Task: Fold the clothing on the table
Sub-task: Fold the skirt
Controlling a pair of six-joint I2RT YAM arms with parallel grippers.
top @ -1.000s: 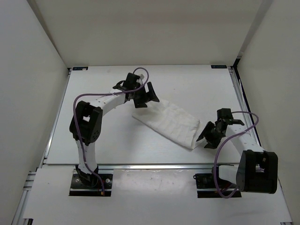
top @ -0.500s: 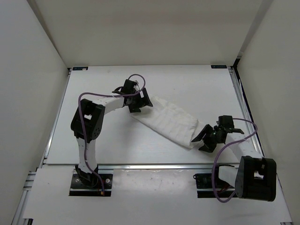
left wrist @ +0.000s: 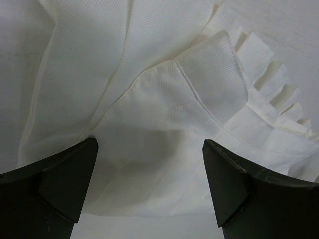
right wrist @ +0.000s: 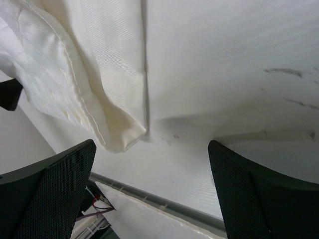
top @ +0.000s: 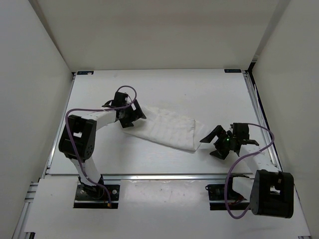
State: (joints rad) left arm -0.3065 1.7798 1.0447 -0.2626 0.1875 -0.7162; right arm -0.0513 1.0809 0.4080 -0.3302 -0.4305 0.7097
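While the clothing [top: 167, 130] lies as a long band at centre frame on the table [top: 209, 89], left gripper [top: 131, 117] spread over its left end, right gripper [top: 213, 144] spread empty beside its right end, both ends are best pinched squarely.

Bright, even overhead light; soft shadows; wrist views slightly blurred.
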